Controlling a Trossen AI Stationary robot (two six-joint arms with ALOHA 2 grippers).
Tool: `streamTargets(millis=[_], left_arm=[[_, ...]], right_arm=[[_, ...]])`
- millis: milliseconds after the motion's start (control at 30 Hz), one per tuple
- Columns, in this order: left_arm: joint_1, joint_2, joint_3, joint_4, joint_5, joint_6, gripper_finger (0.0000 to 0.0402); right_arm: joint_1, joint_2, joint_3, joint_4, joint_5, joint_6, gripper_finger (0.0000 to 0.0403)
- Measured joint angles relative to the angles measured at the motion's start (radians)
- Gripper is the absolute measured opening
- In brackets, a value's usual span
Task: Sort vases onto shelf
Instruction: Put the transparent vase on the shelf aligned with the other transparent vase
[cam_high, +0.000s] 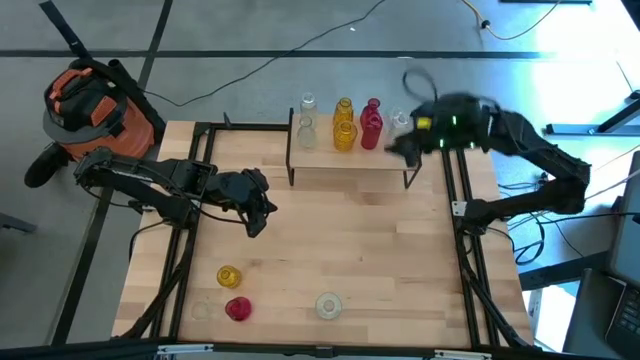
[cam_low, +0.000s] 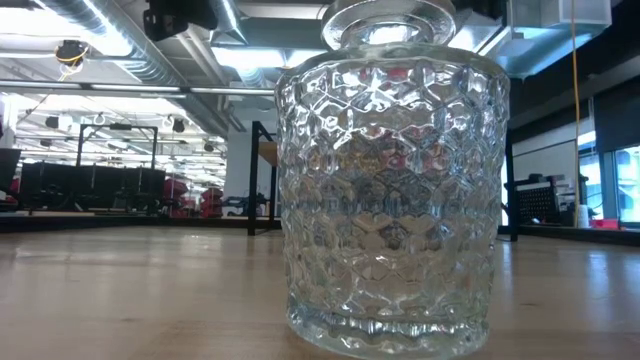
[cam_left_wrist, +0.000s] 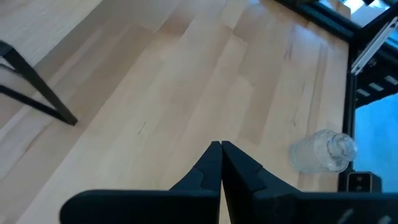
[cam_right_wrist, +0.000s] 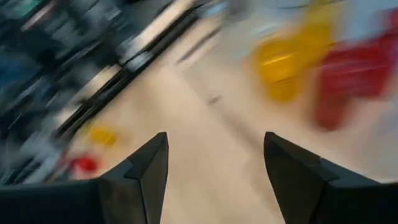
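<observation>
On the shelf (cam_high: 350, 160): clear, yellow, red vases (cam_high: 343, 128) grouped by colour; right tool (cam_high: 400, 140) beside them, open, empty; left tool (cam_left_wrist: 221, 163) closed, waiting.

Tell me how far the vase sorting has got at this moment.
Done: several vases, clear, yellow and red, stand on the shelf. In hand: nothing; the right gripper is open and empty at the shelf's right end, beside another clear vase; the left gripper is shut over bare tabletop. Left: a yellow, a red and clear vases near the table's front edge.
</observation>
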Motion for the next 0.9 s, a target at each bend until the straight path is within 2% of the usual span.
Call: streamTargets(millis=[67, 133, 267, 400, 467, 533, 600, 700, 833, 900], left_arm=[[0.0, 0.0, 0.0, -0.023, 0.0, 0.0, 0.0], [0.0, 0.0, 0.0, -0.054, -0.003, 0.0, 0.0], [-0.001, 0.0, 0.0, -0.119, -0.026, 0.001, 0.0], [-0.001, 0.0, 0.0, -0.158, -0.026, 0.006, 0.0], [-0.002, 0.0, 0.0, -0.178, -0.021, 0.022, 0.0], [-0.002, 0.0, 0.0, -0.184, -0.021, 0.027, 0.0], [-0.001, 0.0, 0.0, -0.195, -0.021, 0.029, 0.0], [-0.001, 0.0, 0.0, -0.197, -0.02, 0.051, 0.0], [-0.01, 0.0, 0.0, -0.209, -0.019, 0.052, 0.0], [-0.017, 0.0, 0.0, -0.222, -0.019, 0.052, 0.0]], right_arm=[[0.146, -0.011, -0.04, 0.024, 0.033, 0.019, 0.0221], [0.307, -0.013, -0.099, 0.102, 0.11, 0.057, 0.0221], [0.594, 0.001, -0.264, 0.382, 0.379, 0.105, 0.0221], [0.764, 0.058, -0.405, 0.656, 0.682, 0.12, 0.0221], [0.803, 0.101, -0.442, 0.736, 0.738, 0.122, 0.0221], [0.824, 0.15, -0.459, 0.775, 0.726, 0.121, 0.0221], [0.838, 0.209, -0.46, 0.803, 0.669, 0.122, 0.0221], [0.842, 0.29, -0.46, 0.865, 0.542, 0.119, 0.0221], [0.842, 0.388, -0.46, 0.965, 0.305, 0.097, 0.0221], [0.842, 0.43, -0.459, 1.009, 0.247, 0.097, 0.0221]])
